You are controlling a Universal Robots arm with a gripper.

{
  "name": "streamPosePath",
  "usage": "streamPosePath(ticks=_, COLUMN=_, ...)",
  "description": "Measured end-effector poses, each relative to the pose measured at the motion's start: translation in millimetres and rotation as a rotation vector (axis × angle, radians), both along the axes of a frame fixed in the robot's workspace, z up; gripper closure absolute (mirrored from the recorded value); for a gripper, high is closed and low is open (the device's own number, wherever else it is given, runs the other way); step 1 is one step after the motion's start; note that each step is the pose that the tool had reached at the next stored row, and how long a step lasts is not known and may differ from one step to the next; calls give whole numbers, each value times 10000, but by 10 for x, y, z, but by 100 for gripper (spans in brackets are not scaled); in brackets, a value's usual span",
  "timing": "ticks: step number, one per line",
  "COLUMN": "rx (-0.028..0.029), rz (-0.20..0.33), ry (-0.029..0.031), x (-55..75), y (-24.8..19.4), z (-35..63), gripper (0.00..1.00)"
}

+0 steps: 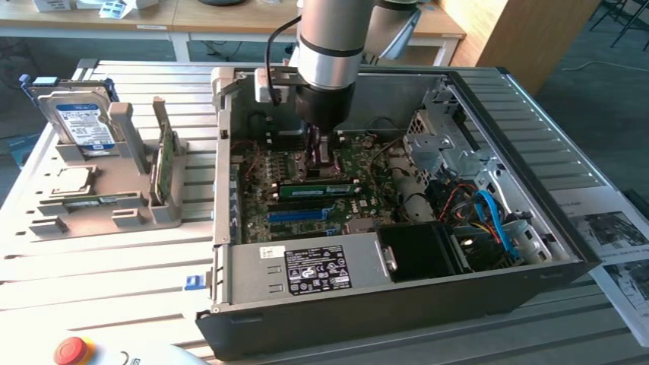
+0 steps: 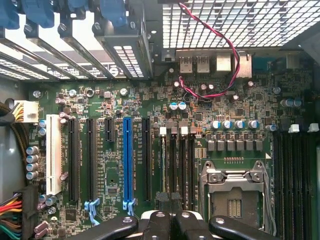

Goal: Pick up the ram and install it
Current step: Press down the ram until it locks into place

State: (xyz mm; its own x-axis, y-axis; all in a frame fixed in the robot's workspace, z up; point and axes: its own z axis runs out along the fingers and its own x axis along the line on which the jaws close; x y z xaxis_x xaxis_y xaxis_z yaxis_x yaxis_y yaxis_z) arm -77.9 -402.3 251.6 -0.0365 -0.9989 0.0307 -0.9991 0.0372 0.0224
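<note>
one risk sits at the exterior view's left: the broader green card (image 1: 160,156), upright in the grey rack (image 1: 121,213), could be mistaken for the stick. further right, inside the open computer case (image 1: 233,251), the gripper (image 1: 322,154) hangs over the motherboard (image 2: 115,100), its claw pressed together and pinching nothing i can see. pushing down off-centre, it could tilt the ram (image 1: 319,186) or seat one end alone. the ram stands on edge among the memory slots (image 2: 177,165), just in front of the gripper, its long axis running across the exterior view, label toward the camera.
</note>
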Motion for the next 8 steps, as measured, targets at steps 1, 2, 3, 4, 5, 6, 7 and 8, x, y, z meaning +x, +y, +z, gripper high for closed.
streamPosePath(ticks=1, rx=0, rz=0, ry=1, x=0, y=-3, z=0, gripper=90)
streamPosePath(ticks=2, rx=-1, rz=2, ry=0, x=0, y=-7, z=0, gripper=90)
streamPosePath(ticks=3, rx=0, rz=2, ry=0, x=0, y=-12, z=0, gripper=90)
streamPosePath(ticks=4, rx=0, rz=0, ry=0, x=0, y=-15, z=0, gripper=90)
streamPosePath(ticks=5, rx=0, rz=0, ry=0, x=0, y=-16, z=0, gripper=90)
streamPosePath(ticks=6, rx=0, rz=-1, ry=0, x=0, y=-16, z=0, gripper=90)
streamPosePath(ticks=7, rx=0, rz=-1, ry=0, x=0, y=-16, z=0, gripper=90)
streamPosePath(ticks=8, rx=0, rz=0, ry=0, x=0, y=-16, z=0, gripper=90)
